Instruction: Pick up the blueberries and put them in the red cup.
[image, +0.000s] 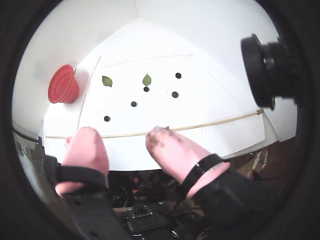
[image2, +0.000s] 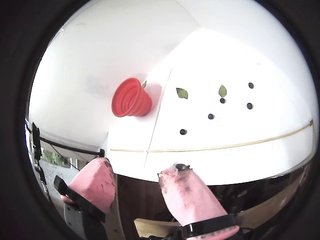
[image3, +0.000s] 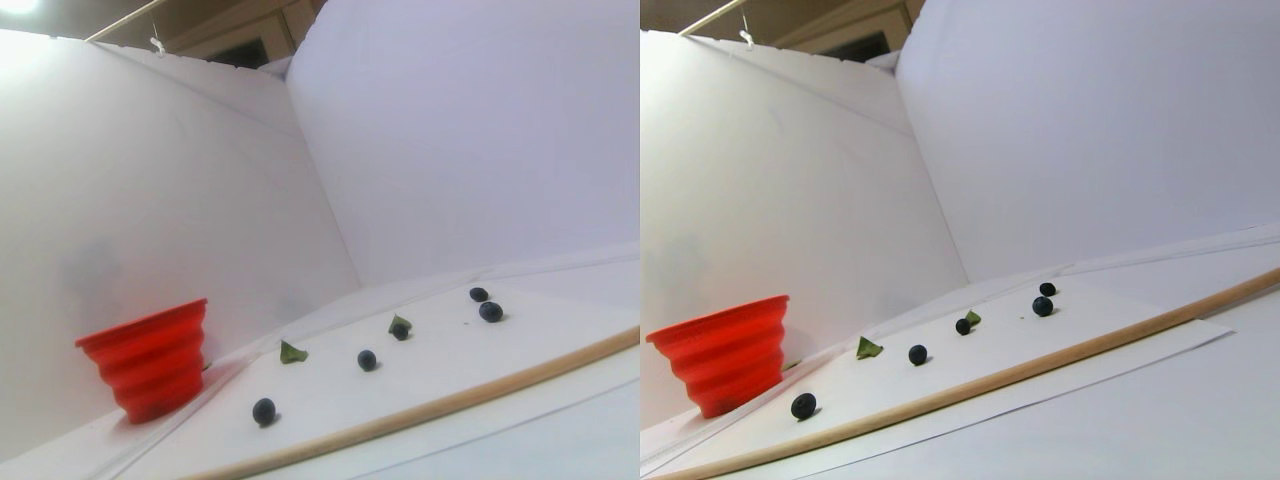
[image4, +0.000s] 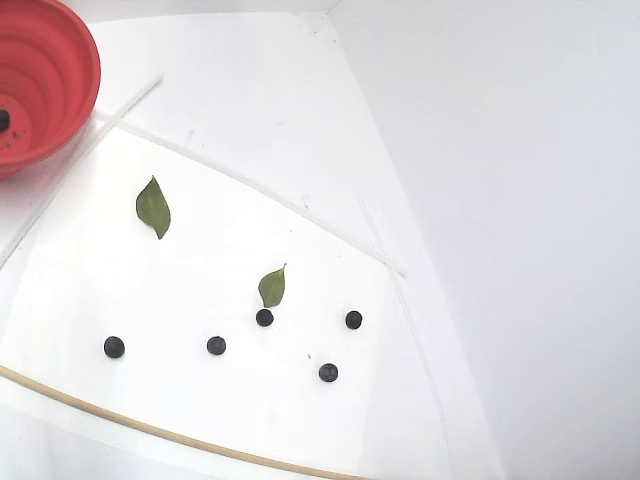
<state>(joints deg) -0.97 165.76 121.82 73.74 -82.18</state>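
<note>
Several blueberries lie loose on the white sheet, among them the nearest (image: 107, 118), a middle one (image: 133, 104) and one at the far right (image4: 353, 319). Another dark berry (image4: 3, 118) lies inside the red cup (image4: 45, 70). The red cup (image: 62, 85) stands at the sheet's far left, upright (image3: 150, 360). My gripper (image: 121, 135) hangs back from the sheet's near edge, well short of the berries. It is open in both wrist views (image2: 139, 167), and nothing sits between the stained pink fingertips (image2: 176, 172).
Two green leaves (image4: 153, 207) (image4: 271, 287) lie flat among the berries. A thin wooden stick (image: 200, 126) runs along the sheet's near side. White walls (image3: 450, 130) close in the back and side. A black camera (image: 265, 70) juts in at the upper right.
</note>
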